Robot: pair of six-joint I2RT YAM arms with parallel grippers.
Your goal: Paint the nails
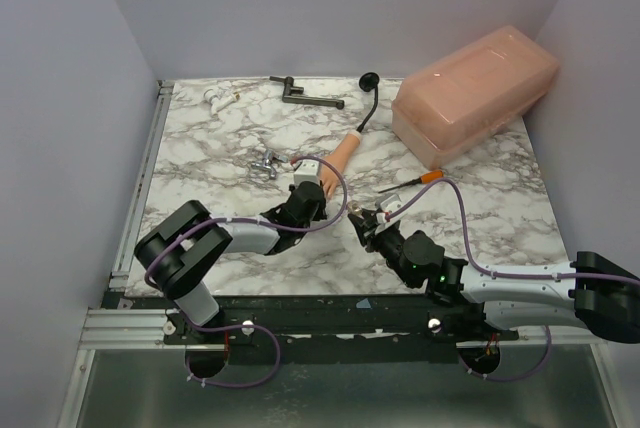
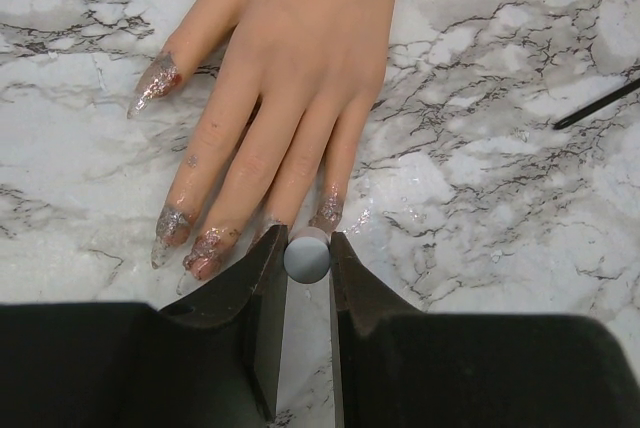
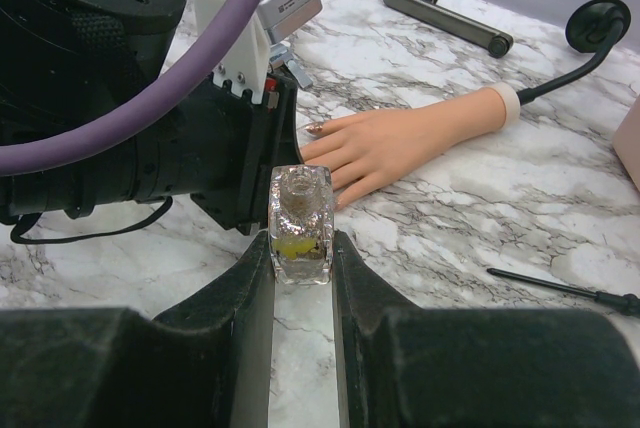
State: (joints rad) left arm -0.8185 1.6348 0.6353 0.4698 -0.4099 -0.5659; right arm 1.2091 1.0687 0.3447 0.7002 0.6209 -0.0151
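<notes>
- Grippers first: the left gripper (image 2: 307,244) is clamped tight on a small grey round-ended piece (image 2: 306,257). It's seen end on from the wrist cam, so I can't tell what it is.
- That grey piece sits right at the fingertips of the mannequin hand (image 2: 290,68), just in front of the ring and little fingers.
- The right gripper (image 3: 300,246) is pinched shut around a little clear glass bottle (image 3: 300,216). The bottle is upright with an open neck, and there's glittery stuff and a yellowish blob inside.
- The bottle is held just beside the left gripper, near the hand's fingertips but not touching them.
- The nails (image 2: 205,251) are long and pointed, smeared with reddish, glittery polish. It's messy, and some has run onto the finger skin. The thumb nail looks tinted too.
- The hand lies palm down on the marble table (image 2: 500,198), fingers pointing toward the arms.
- A thin black stem (image 1: 371,108) curves away from the wrist to a round black base (image 1: 369,79) at the far side.
- A screwdriver (image 1: 428,177) with an orange handle lies to the right of the hand.
- A big pinkish translucent box (image 1: 475,93) is in the far right corner.
- A dark metal tool (image 1: 305,96) lies along the far edge, with a white object (image 1: 215,98) to its left.
- A small shiny metal thing (image 1: 263,163) sits just left of the left gripper.
</notes>
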